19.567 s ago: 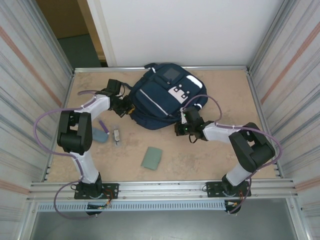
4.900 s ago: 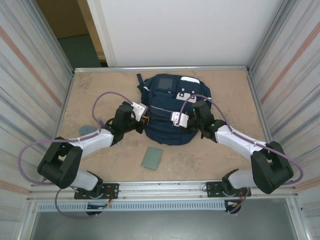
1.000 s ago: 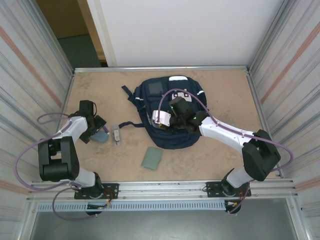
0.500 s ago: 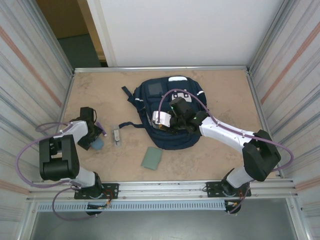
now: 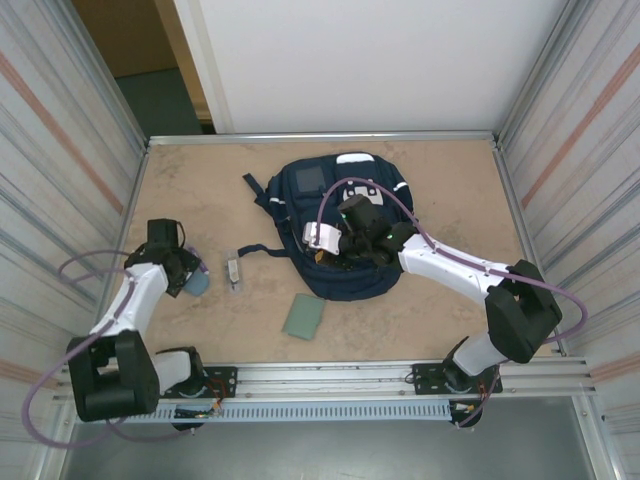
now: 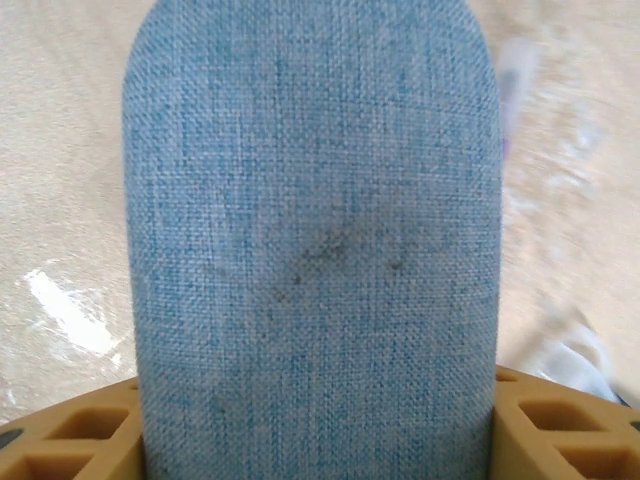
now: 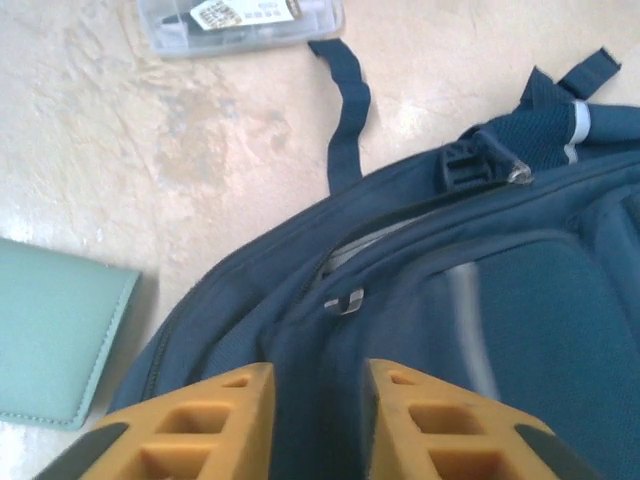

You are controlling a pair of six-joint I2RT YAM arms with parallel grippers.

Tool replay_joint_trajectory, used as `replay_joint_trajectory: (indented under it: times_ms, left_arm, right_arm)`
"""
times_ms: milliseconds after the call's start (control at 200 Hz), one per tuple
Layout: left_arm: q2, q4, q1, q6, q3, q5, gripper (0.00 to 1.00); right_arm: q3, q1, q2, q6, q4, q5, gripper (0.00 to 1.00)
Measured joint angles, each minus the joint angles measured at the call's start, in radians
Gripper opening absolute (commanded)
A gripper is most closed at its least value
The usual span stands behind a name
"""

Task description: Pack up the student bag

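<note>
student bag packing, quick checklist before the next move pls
1. Blue pouch sits between the fingers of the left end effector: ok.
2. Left grip firm on the pouch: ok.
3. Right end effector straddles a fold of the student bag: ok.
4. Bag mouth wide enough by the zip pull: cannot tell.
5. Teal notebook and clear case packed: not ok, both lie on the table.
</note>
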Motion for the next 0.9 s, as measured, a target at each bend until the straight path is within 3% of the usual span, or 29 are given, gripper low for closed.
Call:
replay_joint_trajectory:
  times_ms: [135,145,160,175,261,351,551,782,902]
  left_arm:
    - [-0.077,-0.043,-0.181,0.064,0.053,-0.02,0.49]
    - [-0.084,-0.043,-0.198,0.072,0.059,-0.021,0.49]
    - [-0.091,-0.043,-0.221,0.079,0.065,-0.021,0.49]
    - [-0.1,-0.041,-0.24,0.087,0.072,-0.023,0.49]
    - [-0.145,-0.023,-0.358,0.139,0.115,-0.023,0.5]
    - [-0.16,0.01,-0.424,0.161,0.153,-0.013,0.49]
    - [-0.116,0.148,-0.482,0.148,0.166,0.088,0.51]
    - [-0.017,0.322,-0.556,0.098,0.166,0.204,0.49]
    - [0.013,0.372,-0.563,0.007,0.166,0.246,0.49]
  right_arm:
    - [-0.048,0.011,-0.03,0.041,0.09,0.003,0.46]
    - [-0.055,0.012,-0.037,0.05,0.098,0.004,0.55]
    - [-0.066,0.013,-0.046,0.055,0.109,0.005,0.9]
    - [-0.077,0.015,-0.055,0.062,0.118,0.006,1.0]
    - [-0.133,0.02,-0.123,0.135,0.165,0.012,0.99]
    - [-0.158,0.011,-0.194,0.216,0.211,-0.056,0.99]
    - [-0.161,-0.021,-0.252,0.534,0.338,-0.2,0.99]
    - [-0.014,-0.095,-0.169,1.049,0.179,-0.251,0.99]
    - [-0.043,-0.016,-0.166,1.155,0.194,-0.2,0.99]
